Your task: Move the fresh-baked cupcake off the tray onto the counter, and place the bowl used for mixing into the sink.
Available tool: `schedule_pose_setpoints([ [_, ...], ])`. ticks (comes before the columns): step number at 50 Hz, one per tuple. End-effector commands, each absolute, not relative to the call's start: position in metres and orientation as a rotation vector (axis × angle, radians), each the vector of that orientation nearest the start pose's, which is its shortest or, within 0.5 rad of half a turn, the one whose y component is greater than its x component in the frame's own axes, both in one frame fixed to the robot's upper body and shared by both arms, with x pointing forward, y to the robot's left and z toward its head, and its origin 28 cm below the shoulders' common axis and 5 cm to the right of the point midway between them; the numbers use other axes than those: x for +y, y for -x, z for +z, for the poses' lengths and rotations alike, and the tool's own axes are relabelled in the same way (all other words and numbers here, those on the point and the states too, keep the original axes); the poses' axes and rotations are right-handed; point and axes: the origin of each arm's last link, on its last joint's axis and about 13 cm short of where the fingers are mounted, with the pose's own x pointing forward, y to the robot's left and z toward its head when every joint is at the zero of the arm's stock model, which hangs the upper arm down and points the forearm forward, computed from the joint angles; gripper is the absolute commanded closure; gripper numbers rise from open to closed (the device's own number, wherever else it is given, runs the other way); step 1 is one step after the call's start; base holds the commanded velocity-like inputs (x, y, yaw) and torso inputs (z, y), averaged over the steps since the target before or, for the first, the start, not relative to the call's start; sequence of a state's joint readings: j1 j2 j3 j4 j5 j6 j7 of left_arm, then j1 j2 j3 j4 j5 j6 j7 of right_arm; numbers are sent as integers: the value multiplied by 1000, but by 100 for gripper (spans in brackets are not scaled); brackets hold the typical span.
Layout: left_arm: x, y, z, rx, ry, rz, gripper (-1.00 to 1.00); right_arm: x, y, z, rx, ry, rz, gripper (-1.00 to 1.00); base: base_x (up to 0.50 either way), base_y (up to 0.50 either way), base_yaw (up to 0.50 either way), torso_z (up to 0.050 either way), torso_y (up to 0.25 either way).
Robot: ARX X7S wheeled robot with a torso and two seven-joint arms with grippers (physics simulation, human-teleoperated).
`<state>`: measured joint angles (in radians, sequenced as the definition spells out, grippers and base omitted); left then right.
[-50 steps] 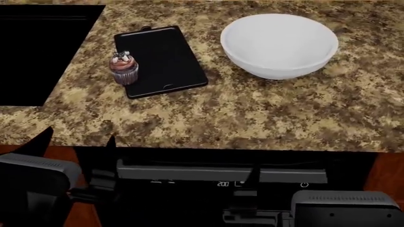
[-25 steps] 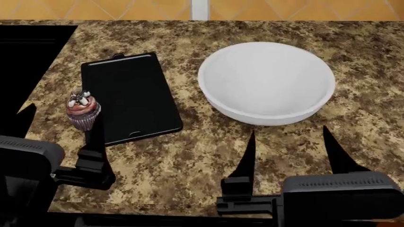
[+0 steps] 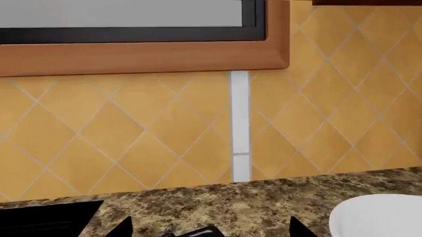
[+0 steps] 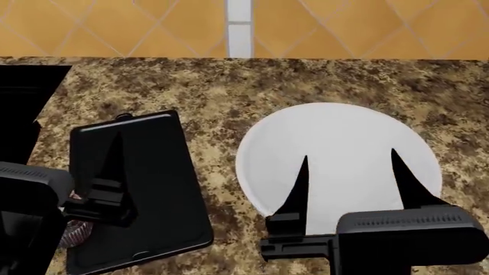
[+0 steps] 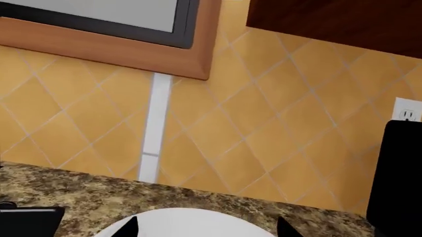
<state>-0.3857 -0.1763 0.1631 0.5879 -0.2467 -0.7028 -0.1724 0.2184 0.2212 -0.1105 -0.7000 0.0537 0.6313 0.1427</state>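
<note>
The white bowl (image 4: 344, 137) sits on the granite counter (image 4: 229, 91), right of the black tray (image 4: 153, 189). My right gripper (image 4: 349, 166) is open above the bowl, its fingers spread over the near half. My left gripper (image 4: 77, 152) is open above the tray's left side. The cupcake (image 4: 74, 234) is mostly hidden behind that arm; only a bit of its wrapper shows at the tray's left edge. The black sink (image 4: 19, 109) lies at the far left. The left wrist view shows a tray corner (image 3: 197, 231) and the bowl's rim (image 3: 382, 217). The right wrist view shows the bowl (image 5: 191, 224).
A yellow tiled wall (image 4: 344, 28) with a white strip (image 4: 239, 28) runs behind the counter. A wood-framed window (image 3: 132, 54) is above it. A tall black object (image 5: 399, 173) stands at the counter's far right, under a wall outlet (image 5: 407, 112).
The head view has moved forward and the counter has slid down in it. Both grippers have come up over the counter, the left over the tray, the right over the bowl. The cupcake became hidden.
</note>
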Motion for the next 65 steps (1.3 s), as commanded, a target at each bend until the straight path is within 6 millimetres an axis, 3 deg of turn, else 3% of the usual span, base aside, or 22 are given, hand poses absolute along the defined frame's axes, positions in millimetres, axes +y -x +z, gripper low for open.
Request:
schedule_pose_setpoints([
  [1, 195, -244, 173, -240, -35, -113, -100, -109, -216, 156, -283, 212, -12, -100, 356, 500, 0, 0, 0],
  [19, 196, -242, 169, -210, -34, -111, -100, -111, -216, 156, -290, 193, -21, -100, 70, 154, 0, 0, 1],
  [26, 197, -225, 164, -49, -54, -170, -100, -114, -217, 155, -285, 189, -28, -100, 0, 0, 0, 0, 0],
  [35, 205, -212, 153, 170, 45, -255, -100, -113, -220, 154, -289, 187, -21, -100, 0, 0, 0, 0, 0],
  [43, 209, -213, 139, 313, 51, -232, -100, -112, -218, 156, -294, 190, -20, -100, 0, 0, 0, 0, 0],
  [65, 213, -229, 127, 340, 35, -130, -100, -111, -218, 152, -287, 188, -14, -100, 0, 0, 0, 0, 0],
])
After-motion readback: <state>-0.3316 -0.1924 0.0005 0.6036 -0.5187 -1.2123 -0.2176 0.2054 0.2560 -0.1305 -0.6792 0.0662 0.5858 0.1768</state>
